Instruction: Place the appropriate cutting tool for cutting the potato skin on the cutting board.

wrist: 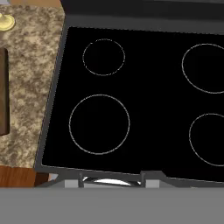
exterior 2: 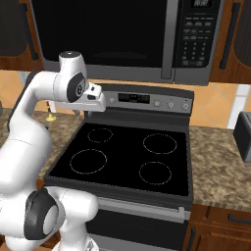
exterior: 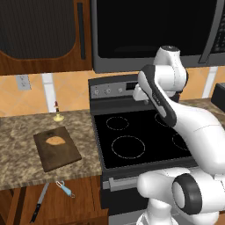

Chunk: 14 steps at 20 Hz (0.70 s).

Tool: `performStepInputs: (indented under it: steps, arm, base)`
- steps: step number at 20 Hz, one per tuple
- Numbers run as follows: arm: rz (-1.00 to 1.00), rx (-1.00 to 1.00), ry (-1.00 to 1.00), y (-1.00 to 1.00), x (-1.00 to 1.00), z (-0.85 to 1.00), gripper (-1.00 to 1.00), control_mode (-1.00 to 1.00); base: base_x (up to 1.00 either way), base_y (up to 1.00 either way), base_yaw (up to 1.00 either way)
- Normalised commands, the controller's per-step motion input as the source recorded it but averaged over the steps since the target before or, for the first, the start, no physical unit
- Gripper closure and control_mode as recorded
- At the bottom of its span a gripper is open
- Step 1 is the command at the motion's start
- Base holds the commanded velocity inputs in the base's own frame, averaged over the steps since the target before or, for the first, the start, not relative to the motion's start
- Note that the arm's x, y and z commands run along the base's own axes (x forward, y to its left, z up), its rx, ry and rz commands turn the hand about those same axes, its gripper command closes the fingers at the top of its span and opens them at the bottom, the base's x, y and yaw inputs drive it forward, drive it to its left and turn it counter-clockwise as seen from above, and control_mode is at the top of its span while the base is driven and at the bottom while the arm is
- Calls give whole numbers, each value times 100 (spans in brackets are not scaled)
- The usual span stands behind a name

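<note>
peeler (exterior: 65,188): small, light-blue handle with a silvery loop head, lying past the front edge of the worktop, below and in front of the cutting board, apart from it.
knife (exterior: 39,202): long grey blade with a dark handle, lying just left of the peeler, also past the worktop's front edge.
cutting board (exterior: 57,149): dark brown rectangle with a lighter rim, flat on the speckled worktop (exterior: 17,149) left of the stove; in the hand view its edge (wrist: 3,92) shows at the left margin.
potato (exterior: 56,140): tan-orange oval resting on the far half of the board.
stove (exterior: 140,140): black glass top with four ring burners, control panel at the back.
candlestick (exterior: 57,115): small brass-coloured holder with a dark red stick, standing behind the board near the wall.
microwave (exterior 2: 122,34): dark, mounted above the stove.
claw: the arm is raised over the stove, well away from the peeler; the fingers show wide apart at the bottom of the hand view, so it is open.
</note>
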Motion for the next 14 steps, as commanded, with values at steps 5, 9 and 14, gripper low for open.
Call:
performStepInputs:
  steps: [5, 9, 14]
  arm:
    - [5, 0, -3, 29, -66, -8, -100, -100]
    - [1, -6, 3, 100, -95, -55, -100, -100]
    - [0, -10, 24, 100, -41, -83, -100, -100]
  base:
    - [0, 0, 0]
    - [0, 0, 0]
    - [0, 0, 0]
